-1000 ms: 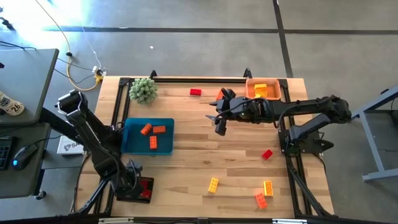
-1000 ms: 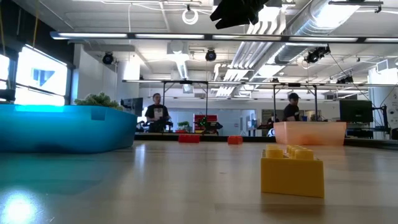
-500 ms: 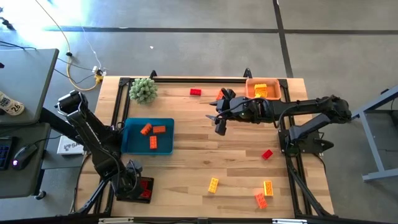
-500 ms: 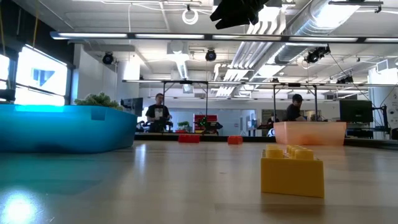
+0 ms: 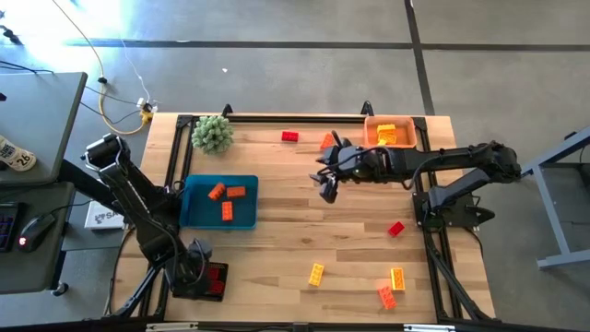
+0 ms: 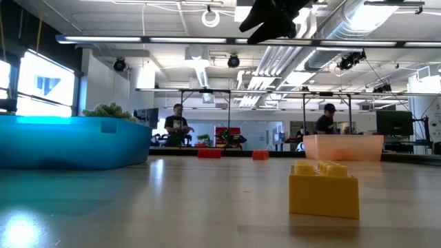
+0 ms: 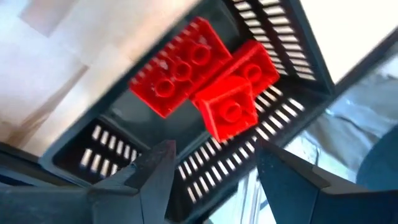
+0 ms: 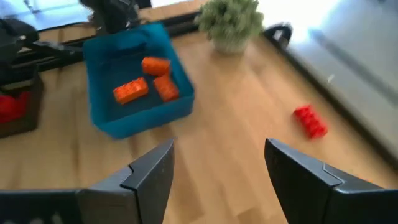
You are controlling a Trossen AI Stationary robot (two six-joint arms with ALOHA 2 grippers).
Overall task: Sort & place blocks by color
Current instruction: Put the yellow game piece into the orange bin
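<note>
While the left gripper (image 7: 211,180) hangs open just above red blocks (image 7: 205,81) in a black basket (image 7: 286,50), the right gripper (image 8: 217,180) hovers open, empty.

Surfaces I see: mostly wood + plastic.
Table (image 5: 277,240) under me is pale wood planks, smooth w/ a soft sheen (reflections show in low view). Blocks (image 7: 205,87) look hard glossy plastic, studded tops, red ones catching light. They sit in a black bin (image 7: 273,50), matt slotted plastic. Blue tray (image 8: 134,78) is smooth plastic, semi-gloss. Orange tray (image 5: 389,132) looks translucent plastic. Green plant (image 8: 231,22) is fuzzy, rough. My fingers (image 8: 149,180) are dark matt plastic. Table frame (image 5: 277,116) black metal, approx. satin.
</note>
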